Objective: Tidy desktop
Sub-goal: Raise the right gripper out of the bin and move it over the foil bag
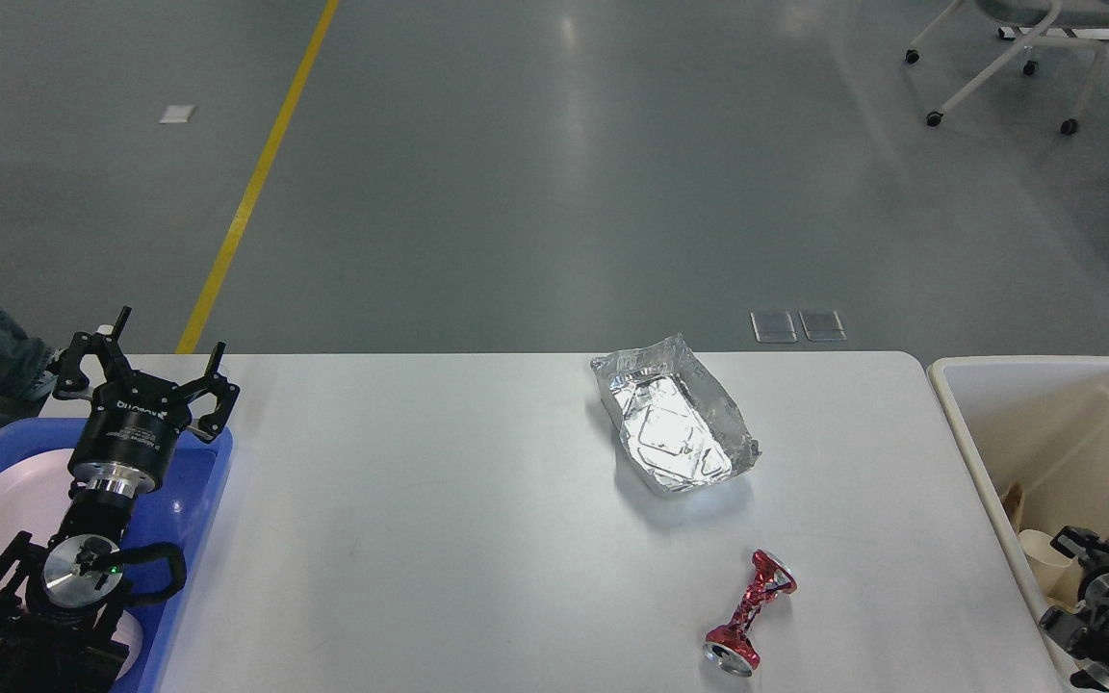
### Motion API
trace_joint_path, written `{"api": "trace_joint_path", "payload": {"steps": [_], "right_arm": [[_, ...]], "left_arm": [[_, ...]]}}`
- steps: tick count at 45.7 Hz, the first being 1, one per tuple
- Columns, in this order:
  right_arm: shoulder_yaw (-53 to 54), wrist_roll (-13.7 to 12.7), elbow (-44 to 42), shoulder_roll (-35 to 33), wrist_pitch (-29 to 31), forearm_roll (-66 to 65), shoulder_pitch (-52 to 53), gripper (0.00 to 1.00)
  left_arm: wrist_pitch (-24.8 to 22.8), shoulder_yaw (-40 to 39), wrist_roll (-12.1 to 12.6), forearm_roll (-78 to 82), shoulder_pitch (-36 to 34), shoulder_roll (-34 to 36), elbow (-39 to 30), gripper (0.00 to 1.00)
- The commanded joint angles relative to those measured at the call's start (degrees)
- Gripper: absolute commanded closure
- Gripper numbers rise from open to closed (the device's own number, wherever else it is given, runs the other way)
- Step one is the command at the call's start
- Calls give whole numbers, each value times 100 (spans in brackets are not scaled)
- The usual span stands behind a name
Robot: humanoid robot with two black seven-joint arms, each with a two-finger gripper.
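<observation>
Desktop (pixel 439 539): large white top spanning the view, mostly bare.
Left on it: crumpled foil tray (pixel 675 423), crushed red can (pixel 749 612).
Already binned: paper cup, wrappers in cream bin (pixel 968 404).
Left gripper (pixel 142 371): spread, empty, over blue tray (pixel 203 500).
Right gripper (pixel 1089 597): low at bin; can't tell.

A smooth grey floor (pixel 554 173) fills the upper part of the view, glossy enough to carry pale streaks of reflected overhead light. A yellow line (pixel 251 183) runs diagonally across it at the left. Near that line lies a small white patch (pixel 176 114). At the top right stands a white chair base on castors (pixel 1007 58). Two small clear floor plates (pixel 798 325) sit side by side.
</observation>
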Motion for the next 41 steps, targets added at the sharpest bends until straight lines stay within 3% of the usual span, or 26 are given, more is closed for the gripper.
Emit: {"api": "trace_joint_path", "payload": {"steps": [1, 23, 33, 41], "right_arm": [[13, 4, 26, 9, -138, 6, 5, 0], [-5, 39, 105, 0, -42, -100, 110, 0], [-40, 30, 685, -263, 1021, -617, 1015, 0], [-66, -5, 1800, -764, 1961, -1663, 2236, 0]], "left_arm": [[0, 0, 0, 0, 0, 0, -3, 4], [0, 0, 0, 0, 0, 0, -3, 4], [0, 0, 0, 0, 0, 0, -3, 4], [0, 0, 0, 0, 0, 0, -3, 4]]}}
